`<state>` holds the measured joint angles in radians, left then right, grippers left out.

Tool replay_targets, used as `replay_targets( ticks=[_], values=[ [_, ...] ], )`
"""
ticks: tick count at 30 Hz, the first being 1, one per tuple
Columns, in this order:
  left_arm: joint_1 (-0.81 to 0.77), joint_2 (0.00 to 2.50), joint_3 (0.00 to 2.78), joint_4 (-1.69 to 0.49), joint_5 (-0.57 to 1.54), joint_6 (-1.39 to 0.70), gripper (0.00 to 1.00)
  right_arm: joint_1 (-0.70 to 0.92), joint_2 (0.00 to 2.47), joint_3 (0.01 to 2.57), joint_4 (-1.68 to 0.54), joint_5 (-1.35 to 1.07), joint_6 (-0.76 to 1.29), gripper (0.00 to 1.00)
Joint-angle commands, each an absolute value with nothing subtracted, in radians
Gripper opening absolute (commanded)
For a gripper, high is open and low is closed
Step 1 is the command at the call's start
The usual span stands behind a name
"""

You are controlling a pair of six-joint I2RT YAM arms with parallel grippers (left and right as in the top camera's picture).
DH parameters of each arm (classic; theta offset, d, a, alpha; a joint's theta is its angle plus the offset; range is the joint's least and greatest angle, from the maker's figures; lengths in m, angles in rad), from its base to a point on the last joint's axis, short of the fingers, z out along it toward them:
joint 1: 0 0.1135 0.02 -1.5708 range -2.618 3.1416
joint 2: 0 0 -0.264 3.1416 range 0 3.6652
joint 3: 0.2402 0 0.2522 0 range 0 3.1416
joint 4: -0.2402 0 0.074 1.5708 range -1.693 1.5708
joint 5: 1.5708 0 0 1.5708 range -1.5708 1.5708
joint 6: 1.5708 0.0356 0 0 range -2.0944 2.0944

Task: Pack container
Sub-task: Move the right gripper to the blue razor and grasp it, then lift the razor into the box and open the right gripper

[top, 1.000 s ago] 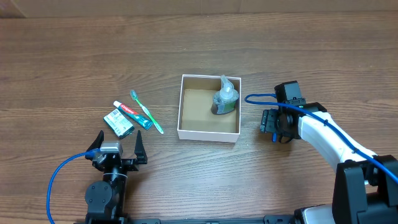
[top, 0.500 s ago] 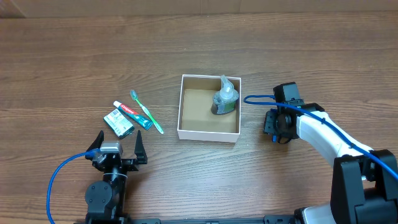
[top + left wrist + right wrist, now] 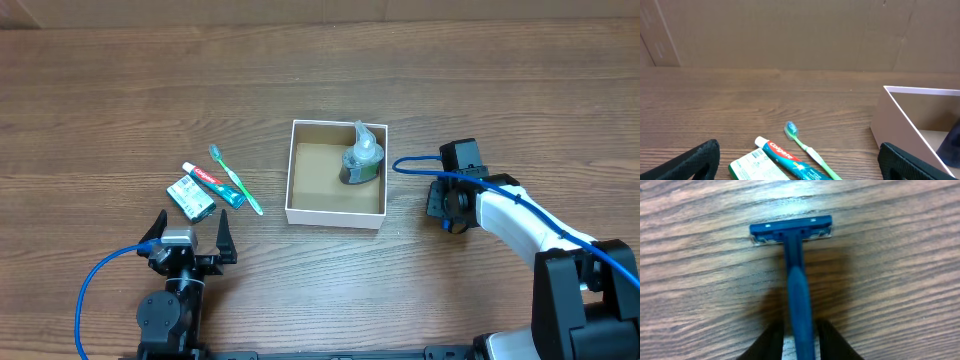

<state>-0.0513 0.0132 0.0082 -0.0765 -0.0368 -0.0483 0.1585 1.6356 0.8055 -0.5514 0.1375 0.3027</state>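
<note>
The container (image 3: 337,217), a shallow white box with a brown inside, stands mid-table; its near wall (image 3: 900,125) shows at the right of the left wrist view. A plastic-wrapped grey-green item (image 3: 361,160) sits in its right back corner. Right of the box, my right gripper (image 3: 447,205) is down at the table. A blue razor (image 3: 792,230) lies flat on the wood, and its handle runs between my right gripper (image 3: 800,330), whose fingers are closing on it from both sides. My left gripper (image 3: 191,222) stands wide open and empty, just short of the green-and-white carton.
A green toothbrush (image 3: 236,181), a red-and-teal toothpaste tube (image 3: 213,184) and a small green-and-white carton (image 3: 190,196) lie together left of the box. A brown cardboard wall (image 3: 790,35) closes the far side of the table.
My right gripper's fingers have closed in toward the razor handle, and the arm has shifted slightly toward the right. The left arm has not moved.
</note>
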Motion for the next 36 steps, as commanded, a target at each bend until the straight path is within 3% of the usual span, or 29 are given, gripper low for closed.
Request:
replay_targets(
  ticks=[1, 11, 21, 30, 36],
  values=[
    [-0.044, 0.004, 0.005, -0.074, -0.028, -0.029, 1.0, 0.157, 1.642, 0.806, -0.562, 0.137, 0.307, 0.2],
    [-0.044, 0.004, 0.005, -0.074, -0.029, -0.03, 1.0, 0.157, 1.608, 0.919, -0.673, 0.138, 0.307, 0.12],
    [-0.044, 0.004, 0.005, -0.074, -0.029, -0.03, 1.0, 0.158, 1.417, 1.108, -0.916, 0.133, 0.307, 0.12],
    [-0.044, 0.004, 0.005, -0.074, -0.028, -0.03, 1.0, 0.158, 1.108, 1.194, -1.028, -0.079, 0.31, 0.12],
    [-0.044, 0.004, 0.005, -0.074, -0.028, -0.03, 1.0, 0.164, 1.063, 1.194, -1.069, -0.17, 0.292, 0.12]
  ],
)
